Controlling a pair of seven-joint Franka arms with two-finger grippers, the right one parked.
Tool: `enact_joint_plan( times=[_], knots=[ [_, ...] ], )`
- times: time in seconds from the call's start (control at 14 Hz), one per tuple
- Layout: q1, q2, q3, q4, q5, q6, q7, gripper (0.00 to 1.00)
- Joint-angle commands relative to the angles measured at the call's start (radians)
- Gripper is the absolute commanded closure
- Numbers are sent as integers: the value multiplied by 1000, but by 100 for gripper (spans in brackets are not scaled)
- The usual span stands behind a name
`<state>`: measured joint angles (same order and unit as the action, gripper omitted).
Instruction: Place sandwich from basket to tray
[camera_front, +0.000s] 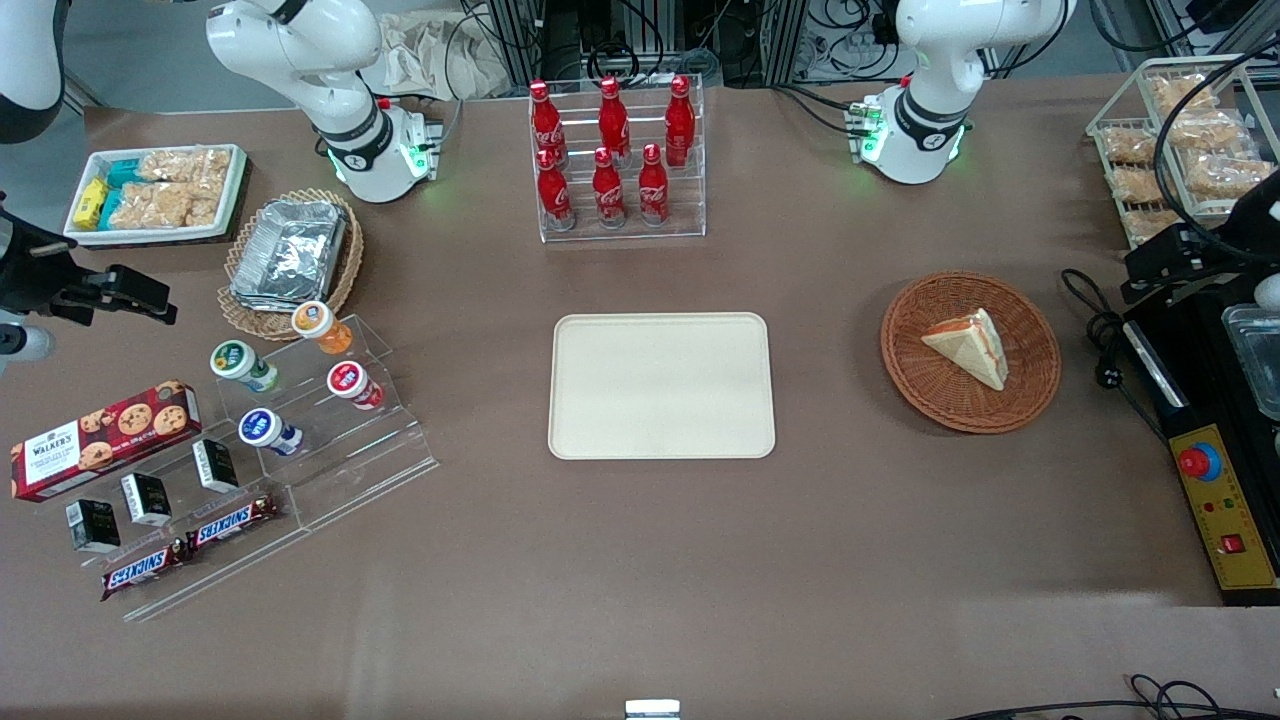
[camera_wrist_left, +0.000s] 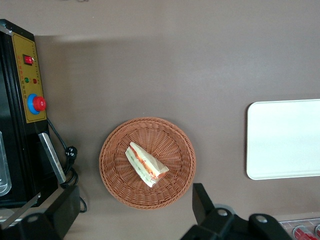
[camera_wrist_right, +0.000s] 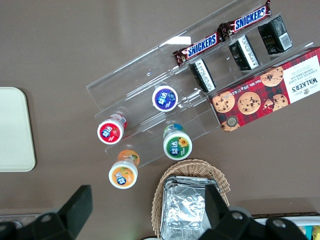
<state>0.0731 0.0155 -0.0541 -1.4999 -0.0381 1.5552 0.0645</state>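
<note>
The sandwich (camera_front: 970, 346), a pale bread wedge with red, orange and green filling along its cut edge, lies in the round reddish-brown wicker basket (camera_front: 1030, 395). The cream-beige tray (camera_front: 661, 386) is bare at mid-table, beside the basket toward the parked arm's end. My left gripper (camera_front: 1168, 268) hangs high above the table, off the basket's rim toward the working arm's end. In the left wrist view the gripper (camera_wrist_left: 134, 210) is open and empty, its fingers (camera_wrist_left: 201, 201) wide apart, with the sandwich (camera_wrist_left: 146, 164), the basket (camera_wrist_left: 112, 172) and part of the tray (camera_wrist_left: 282, 140) below.
A black control box (camera_front: 1215, 500) with a red button and a cable (camera_front: 1105, 340) lie beside the basket at the working arm's end. A wire rack of snack bags (camera_front: 1180, 150) and a rack of red bottles (camera_front: 618, 160) stand farther from the camera.
</note>
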Motion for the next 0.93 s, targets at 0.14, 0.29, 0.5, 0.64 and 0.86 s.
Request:
enact_joint_plan(
  times=[0.14,0.29,0.5,0.64,0.86],
  knots=[
    [10,-3,0,3,-16,-26,-45,0],
    [8,-2,-1,1,0,-27,-51,0],
    [10,-8,2,-5,3,-56,-148,0],
    [11,-11,26,-20,3,-61,-285,0],
    [14,-72,30,-130,3,-46,-440,0]
  ],
)
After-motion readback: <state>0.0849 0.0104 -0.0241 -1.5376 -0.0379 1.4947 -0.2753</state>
